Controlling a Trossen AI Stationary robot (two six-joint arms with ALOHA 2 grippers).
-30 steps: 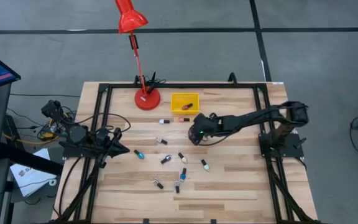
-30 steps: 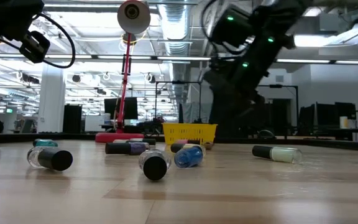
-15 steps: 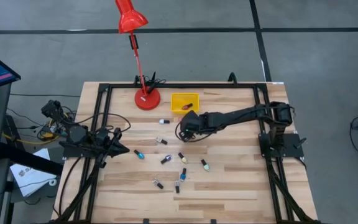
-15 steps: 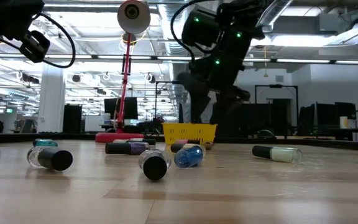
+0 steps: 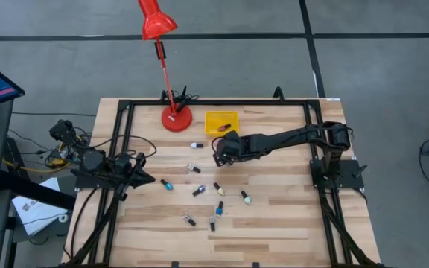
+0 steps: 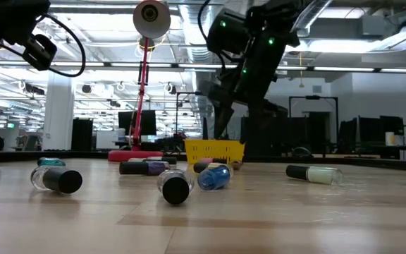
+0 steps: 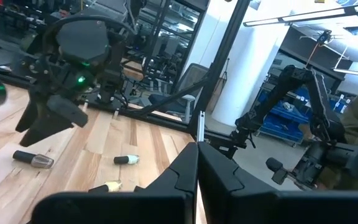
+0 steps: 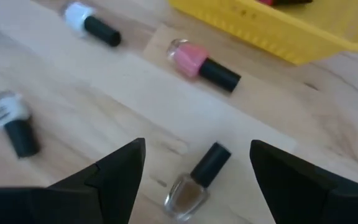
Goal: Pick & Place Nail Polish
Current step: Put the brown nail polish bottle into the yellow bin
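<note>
Right gripper hangs over the middle of the table, just in front of the yellow bin, its fingers spread wide and holding nothing. Between them lies a clear nail polish bottle with a black cap; a pink bottle lies nearer the bin, more are scattered across the wood, and one lies inside the bin. Left gripper waits at the table's left edge, closed and empty.

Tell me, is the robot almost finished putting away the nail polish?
Not nearly. One bottle lies in the yellow bin. The right gripper hangs open above a clear bottle, holding nothing. About ten bottles remain on the table, like the pink one.
</note>
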